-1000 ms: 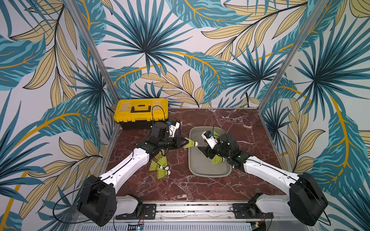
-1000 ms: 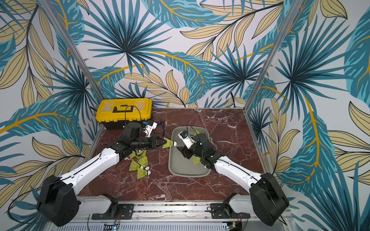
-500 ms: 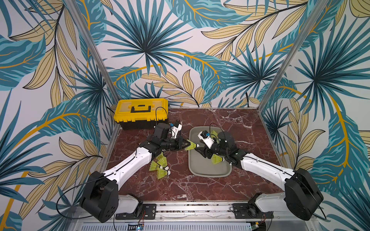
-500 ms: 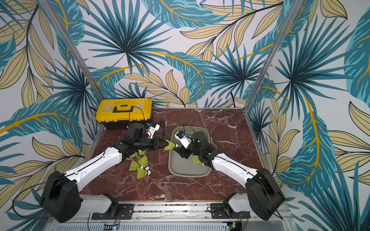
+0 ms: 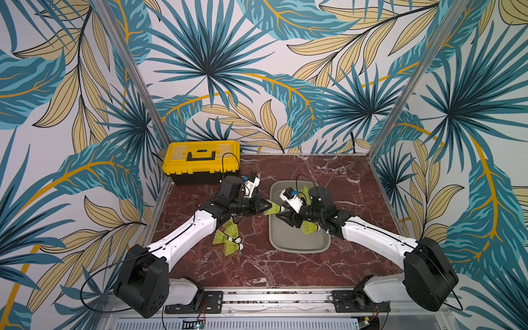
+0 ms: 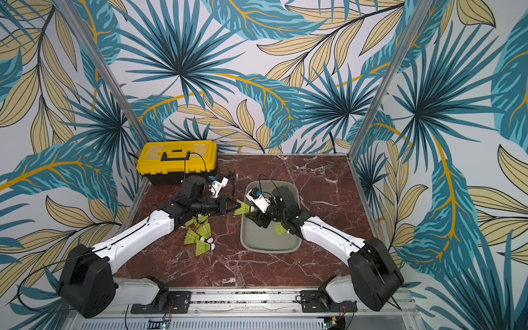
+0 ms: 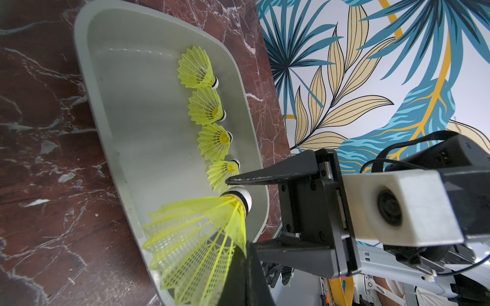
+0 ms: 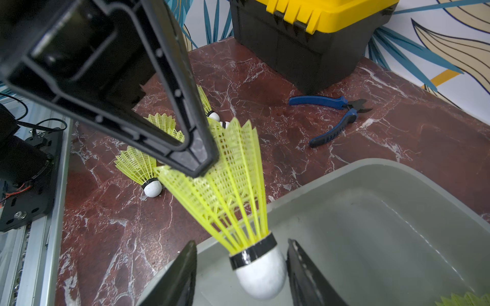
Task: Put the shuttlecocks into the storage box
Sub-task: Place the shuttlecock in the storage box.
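Right end effector (image 8: 240, 241) nearer, agape round shuttlecock (image 8: 233, 185) tip; left end effector (image 5: 266, 206) clamps skirt; pliers (image 8: 334, 116) beyond

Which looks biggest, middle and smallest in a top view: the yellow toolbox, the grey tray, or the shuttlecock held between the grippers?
1. Grey tray
2. Yellow toolbox: nearly alike and farther back, so unsure
3. Held shuttlecock: clearly smallest

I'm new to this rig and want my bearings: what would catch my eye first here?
The handover at the centre: the left tool pinches a neon shuttlecock by its skirt, its white tip between the open jaws of the right tool, just over the rim of the grey storage box. Four more shuttlecocks lie in a row inside it; a loose cluster sits on the marble by the left arm.
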{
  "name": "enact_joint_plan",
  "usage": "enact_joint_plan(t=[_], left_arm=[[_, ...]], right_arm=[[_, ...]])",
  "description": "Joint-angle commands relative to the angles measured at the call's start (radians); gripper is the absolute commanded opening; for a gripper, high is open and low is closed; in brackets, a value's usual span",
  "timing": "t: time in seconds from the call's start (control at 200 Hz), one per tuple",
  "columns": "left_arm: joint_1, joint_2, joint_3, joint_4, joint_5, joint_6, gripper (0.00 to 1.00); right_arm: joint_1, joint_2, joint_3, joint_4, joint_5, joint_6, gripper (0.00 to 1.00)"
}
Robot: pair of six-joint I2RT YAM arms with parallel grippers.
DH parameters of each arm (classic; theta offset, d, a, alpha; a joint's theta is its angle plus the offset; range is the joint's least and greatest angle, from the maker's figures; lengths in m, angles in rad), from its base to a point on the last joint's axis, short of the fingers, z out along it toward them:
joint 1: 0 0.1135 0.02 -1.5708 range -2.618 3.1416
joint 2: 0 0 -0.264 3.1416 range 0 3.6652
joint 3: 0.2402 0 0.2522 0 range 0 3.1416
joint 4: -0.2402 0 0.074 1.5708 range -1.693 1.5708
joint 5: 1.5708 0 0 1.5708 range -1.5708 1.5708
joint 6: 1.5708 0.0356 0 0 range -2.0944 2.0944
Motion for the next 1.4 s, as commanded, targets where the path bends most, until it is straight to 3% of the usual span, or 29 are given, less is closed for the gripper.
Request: enact_joint_plan(t=[0.0,0.426,0.581,0.882,1.112,1.392], left_arm=[[-0.005,-0.004,0.031,0.029,0.018,0.007,0.0],[-0.005,0.005,0.031,0.04,0.024,0.003,0.0],[-0.006,0.003,0.042,-0.01,0.029,0.042,0.22],[-0.007,-0.008,0.087,-0.196,0.021,0.179,0.35],[-0.01,-0.012,0.117,-0.258,-0.011,0.268,0.33],[-0.024,0.015,0.126,-0.235,-0.002,0.29,0.13]], right_arm=[[0.005,0.011,0.013,-0.033,-0.024,-0.016,0.54],[0.004,0.013,0.032,-0.055,0.001,-0.005,0.26],[0.004,0.0,0.037,-0.071,0.041,0.0,0.22],[0.004,-0.004,0.06,-0.138,0.068,-0.007,0.22],[0.006,-0.003,0.068,-0.156,0.048,-0.005,0.22],[0.011,0.0,0.07,-0.172,0.038,-0.006,0.22]])
